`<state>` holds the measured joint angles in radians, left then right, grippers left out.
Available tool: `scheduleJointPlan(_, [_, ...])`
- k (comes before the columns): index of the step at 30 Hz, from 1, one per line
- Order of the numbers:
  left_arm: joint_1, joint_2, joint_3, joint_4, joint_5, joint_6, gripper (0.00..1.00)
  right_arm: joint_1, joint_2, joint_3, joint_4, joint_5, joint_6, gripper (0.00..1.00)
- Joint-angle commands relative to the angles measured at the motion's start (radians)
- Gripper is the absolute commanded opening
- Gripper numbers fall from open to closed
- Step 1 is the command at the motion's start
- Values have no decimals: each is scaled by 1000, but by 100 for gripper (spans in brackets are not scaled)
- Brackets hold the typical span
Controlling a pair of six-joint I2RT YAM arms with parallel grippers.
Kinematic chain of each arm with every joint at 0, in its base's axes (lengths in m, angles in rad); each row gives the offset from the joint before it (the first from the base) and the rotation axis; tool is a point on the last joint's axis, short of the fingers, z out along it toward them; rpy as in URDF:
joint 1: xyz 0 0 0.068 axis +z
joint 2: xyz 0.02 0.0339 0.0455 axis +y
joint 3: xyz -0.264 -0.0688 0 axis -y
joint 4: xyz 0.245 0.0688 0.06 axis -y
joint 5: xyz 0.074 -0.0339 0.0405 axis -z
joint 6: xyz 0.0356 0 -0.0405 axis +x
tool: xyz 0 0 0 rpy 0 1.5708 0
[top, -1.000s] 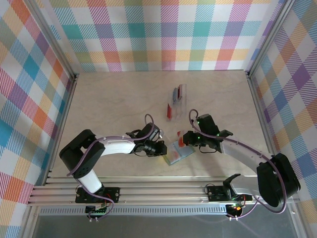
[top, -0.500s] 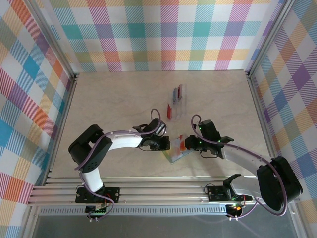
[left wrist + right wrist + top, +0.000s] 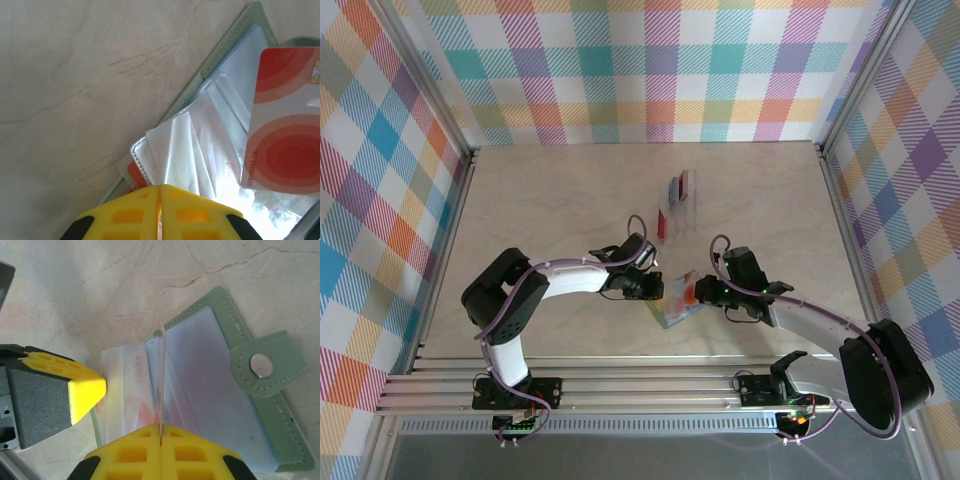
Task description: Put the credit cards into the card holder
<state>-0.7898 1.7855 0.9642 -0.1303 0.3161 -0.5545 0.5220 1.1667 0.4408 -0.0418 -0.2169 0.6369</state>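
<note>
The card, pale with orange-red rings, is right over the open card holder, which lies flat on the table with its clasp tab thrown out to the side away from the left arm. My right gripper has its jaws clamped on the card. From the right wrist I see it edge-on as a thin line running straight out from the jaws, down among the clear sleeves. Sleeves fan up on the left-arm side of that line, and one lies flat against the green cover on the clasp side. So the card's short axis points away from the jaws and across the holder, and I judge the next move is a push along that line. The right arm is the one that must make it. My left gripper sits at the holder's opposite edge with its jaws pressed together. As far as I can judge, they pinch the rim of the fanned sleeves to hold a gap open. Whether the card's leading edge is actually inside a pocket mouth or only resting between two leaves, I can't tell from here. If it's between leaves, pushing will just slide it across the plastic. The other cards wait in and beside the rack, well beyond the holder toward the back wall.
</note>
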Motion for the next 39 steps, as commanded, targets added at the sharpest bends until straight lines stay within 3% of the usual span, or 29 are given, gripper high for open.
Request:
scheduleJointPlan(1, [15,-71,-75,-5,11,-17,10,-2,-12,-20,4,-45,0,0])
scheduleJointPlan(7, [15,-131,-137,30,49,-59,10,-2,34,-23,44,-80,6,0])
scheduleJointPlan(12, [20,-194,-203,151,139,-96,11,0,-1,-30,56,-102,1,0])
scheduleJointPlan(18, [20,-248,-230,113,97,-89,11,0,-47,-34,82,-108,-21,0])
scheduleJointPlan(30, [21,-203,-287,134,67,-90,11,0,110,-55,270,-219,-32,0])
scheduleJointPlan(39, [36,-133,-287,126,36,-90,10,4,150,-79,309,-252,-34,0])
